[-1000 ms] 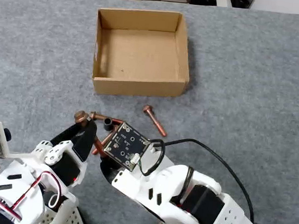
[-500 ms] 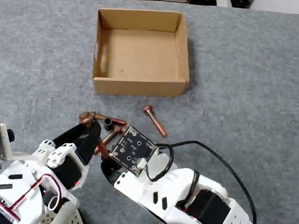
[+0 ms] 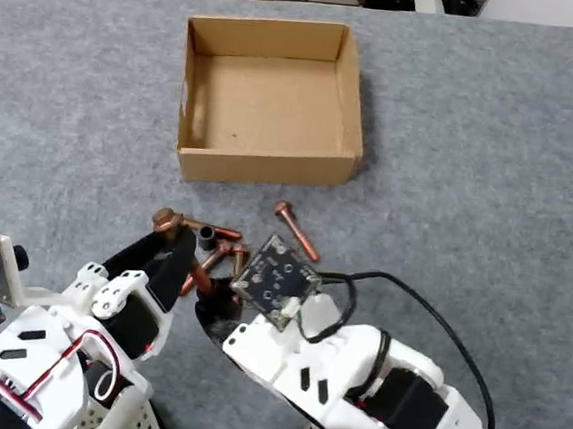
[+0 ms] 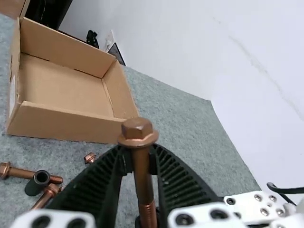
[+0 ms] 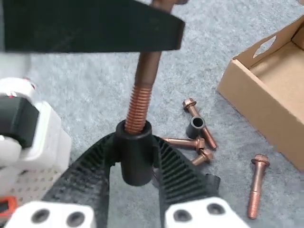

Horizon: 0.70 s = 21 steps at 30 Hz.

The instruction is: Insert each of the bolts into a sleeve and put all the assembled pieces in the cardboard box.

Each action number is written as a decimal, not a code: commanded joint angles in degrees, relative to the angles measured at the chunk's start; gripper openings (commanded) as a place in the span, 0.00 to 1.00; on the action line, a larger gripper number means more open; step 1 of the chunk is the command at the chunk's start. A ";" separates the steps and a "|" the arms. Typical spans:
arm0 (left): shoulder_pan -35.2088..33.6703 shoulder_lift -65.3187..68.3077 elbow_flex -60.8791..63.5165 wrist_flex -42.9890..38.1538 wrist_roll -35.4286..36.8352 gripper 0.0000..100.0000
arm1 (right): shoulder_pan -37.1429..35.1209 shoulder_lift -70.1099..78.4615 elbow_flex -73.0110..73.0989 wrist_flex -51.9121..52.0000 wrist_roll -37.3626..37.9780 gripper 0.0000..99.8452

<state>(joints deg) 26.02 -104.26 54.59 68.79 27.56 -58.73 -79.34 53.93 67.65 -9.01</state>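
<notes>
My left gripper (image 4: 138, 159) is shut on a copper bolt (image 4: 141, 175), held head up and thread down. Below it, my right gripper (image 5: 136, 167) is shut on a black sleeve (image 5: 136, 153). The bolt's threaded tip (image 5: 137, 111) sits in the sleeve's mouth. In the high view both grippers meet at the table's near middle, with the bolt's head (image 3: 165, 221) above the left gripper (image 3: 169, 256) and the right gripper (image 3: 220, 311) beside it. The open cardboard box (image 3: 266, 165) stands behind them with nothing in it.
Loose on the grey carpet between the grippers and the box lie another black sleeve (image 3: 206, 238), a cluster of copper bolts (image 3: 221, 233) and one bolt apart (image 3: 297, 231). The same loose sleeve (image 5: 197, 127) shows in the right wrist view.
The right arm has turned slightly, with its sleeve under the bolt's tip. The left gripper with its bolt has shifted slightly right.
</notes>
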 commanded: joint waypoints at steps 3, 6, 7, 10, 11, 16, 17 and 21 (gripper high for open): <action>1.41 -0.40 -0.09 -1.93 -0.53 0.02 | 2.59 -2.07 -0.66 -3.87 -2.46 0.00; 1.49 -0.40 0.26 -2.81 -3.87 0.02 | 2.59 -2.07 -0.66 -3.87 -2.46 0.00; 1.49 -0.40 0.26 -2.99 -4.57 0.02 | 2.59 -2.07 -0.66 -3.87 -2.46 0.00; 1.49 -0.40 0.26 -2.90 -4.92 0.02 | 2.59 -1.98 -0.57 -3.96 -2.46 0.00; 1.49 -0.40 0.26 -2.73 -4.92 0.02 | 2.59 -1.98 -0.57 -3.96 -2.46 0.00; 3.34 -0.40 0.26 -0.26 -4.84 0.02 | 2.68 -1.98 -0.57 -5.19 -2.20 0.00; 3.87 -0.40 0.26 0.09 -5.01 0.02 | 2.68 -1.98 -0.57 -4.92 -2.37 0.00; 4.57 -0.31 0.26 0.18 -8.70 0.02 | 2.68 -1.98 -0.48 -4.57 -2.20 0.00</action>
<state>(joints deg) 29.89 -104.35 54.86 68.79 21.76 -56.97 -79.78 53.93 64.75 -10.86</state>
